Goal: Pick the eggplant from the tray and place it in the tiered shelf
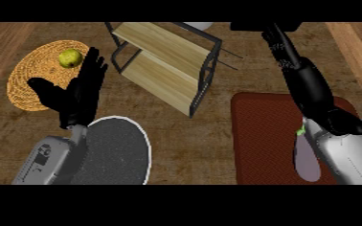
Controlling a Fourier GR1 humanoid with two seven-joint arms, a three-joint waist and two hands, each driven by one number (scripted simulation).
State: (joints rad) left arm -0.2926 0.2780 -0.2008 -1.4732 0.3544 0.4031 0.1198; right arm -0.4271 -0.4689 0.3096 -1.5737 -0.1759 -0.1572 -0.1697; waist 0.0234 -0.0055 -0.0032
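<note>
While the eggplant lies on the red tray at five o'clock, my right hand stretches past it toward one o'clock, holding nothing.

My right forearm crosses over the eggplant and hides part of it, so I judge the pick is not yet made. Fingers on that hand look straight and relaxed. My left hand rests open, fingers up, at nine o'clock, just beside the woven mat holding a green fruit, out of the way. Tilted at twelve o'clock, the tiered shelf waits with both wooden boards bare. A grey plate sits at seven o'clock.

Green-yellow fruit on woven mat, grey white-rimmed plate
</note>
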